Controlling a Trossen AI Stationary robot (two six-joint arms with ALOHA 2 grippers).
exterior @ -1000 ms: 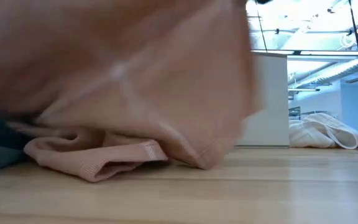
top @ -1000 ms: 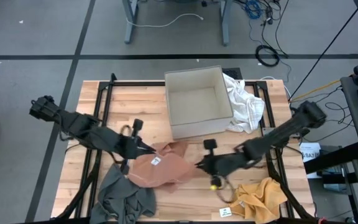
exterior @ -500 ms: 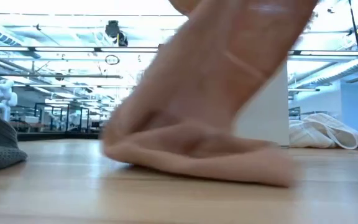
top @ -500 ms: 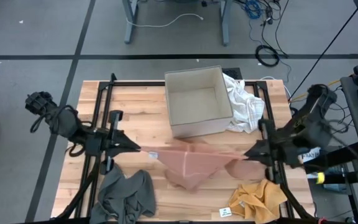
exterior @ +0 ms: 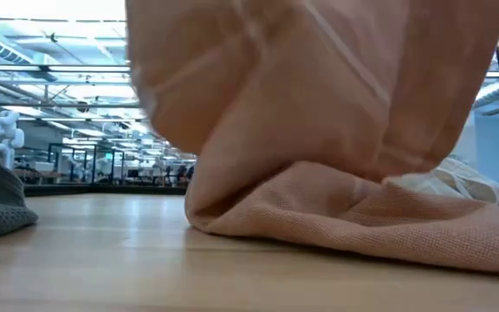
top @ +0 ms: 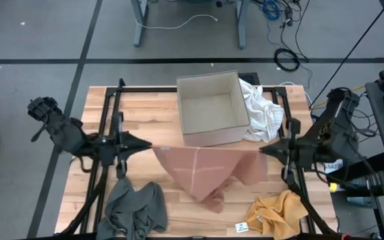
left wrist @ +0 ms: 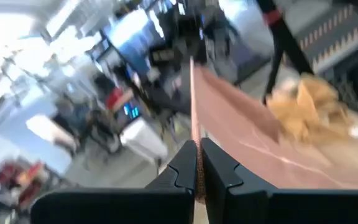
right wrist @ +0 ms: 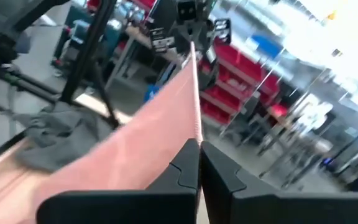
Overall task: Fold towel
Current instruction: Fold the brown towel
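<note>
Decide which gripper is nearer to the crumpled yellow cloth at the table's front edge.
Right. The right gripper, shut on the pink towel, hangs high above the table, behind the yellow cloth. The left gripper grips the towel's opposite corner, far across the table.

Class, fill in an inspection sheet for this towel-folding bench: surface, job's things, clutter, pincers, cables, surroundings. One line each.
Surface: wooden table, dark frame rails on it.
Job's things: pink towel stretched between both pincers, its lower part resting on the table.
Clutter: open box; white cloth beside it; grey cloth and yellow cloth at the near edge.
Pincers: left pincer shut on the towel's left corner; right pincer shut on its right corner.
Cables: loose cables on the floor beyond the table.
Surroundings: grey floor, stand legs; a large room shows in the low view.
</note>
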